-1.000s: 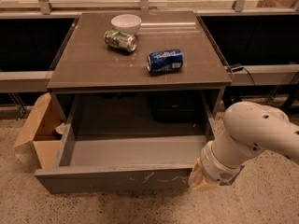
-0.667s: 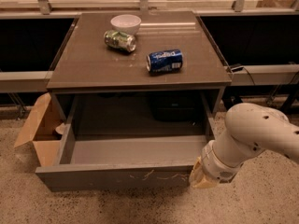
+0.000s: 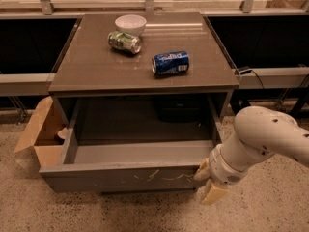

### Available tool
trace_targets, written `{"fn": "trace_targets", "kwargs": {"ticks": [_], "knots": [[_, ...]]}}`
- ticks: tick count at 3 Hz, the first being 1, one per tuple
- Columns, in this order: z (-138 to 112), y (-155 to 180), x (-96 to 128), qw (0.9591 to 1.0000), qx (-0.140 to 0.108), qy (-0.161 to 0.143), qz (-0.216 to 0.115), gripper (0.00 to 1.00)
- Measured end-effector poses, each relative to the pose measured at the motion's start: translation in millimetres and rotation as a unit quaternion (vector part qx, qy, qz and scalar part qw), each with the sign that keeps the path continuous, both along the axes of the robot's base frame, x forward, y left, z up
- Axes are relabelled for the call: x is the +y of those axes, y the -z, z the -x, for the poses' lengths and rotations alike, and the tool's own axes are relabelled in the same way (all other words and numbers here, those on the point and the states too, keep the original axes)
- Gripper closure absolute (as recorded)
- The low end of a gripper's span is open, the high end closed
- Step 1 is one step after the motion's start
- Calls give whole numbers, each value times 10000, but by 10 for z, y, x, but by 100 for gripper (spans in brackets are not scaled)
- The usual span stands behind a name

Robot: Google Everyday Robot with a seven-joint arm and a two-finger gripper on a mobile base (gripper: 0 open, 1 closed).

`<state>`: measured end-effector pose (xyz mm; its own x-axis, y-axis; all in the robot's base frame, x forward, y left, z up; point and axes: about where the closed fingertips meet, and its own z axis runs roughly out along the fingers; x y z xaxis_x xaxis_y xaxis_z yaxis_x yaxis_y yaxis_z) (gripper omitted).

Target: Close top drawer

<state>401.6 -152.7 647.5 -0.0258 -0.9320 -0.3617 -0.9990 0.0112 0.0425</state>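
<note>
The top drawer (image 3: 120,177) of the grey cabinet stands pulled far out and holds a black object at the back right. Its flat front panel bears pale scratch marks near the right end. My gripper (image 3: 208,181) is at the drawer front's right end, its pale fingers against or just beside the panel's right corner. The white arm (image 3: 263,139) comes in from the right.
On the cabinet top (image 3: 87,66) lie a blue can (image 3: 170,63) on its side, a green can (image 3: 124,41) and a white bowl (image 3: 130,23). An open cardboard box (image 3: 41,134) stands on the floor left of the drawer. Dark shelving runs behind on both sides.
The drawer front has shifted slightly back toward the cabinet and the gripper stays at its right corner; the cans and bowl have not moved.
</note>
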Motion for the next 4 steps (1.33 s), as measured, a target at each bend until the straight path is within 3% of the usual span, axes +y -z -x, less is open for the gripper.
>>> {"fn": "trace_targets", "kwargs": {"ticks": [1,2,3,4], "knots": [[-55,10,-24,10000,-27,36,-40,0],[-180,50,-83,9999,-53,88,-103,0],[-419,49,-128,9995,-143,163,-208,14],[-763,40,-174,9987,-284,260,-331,37]]}}
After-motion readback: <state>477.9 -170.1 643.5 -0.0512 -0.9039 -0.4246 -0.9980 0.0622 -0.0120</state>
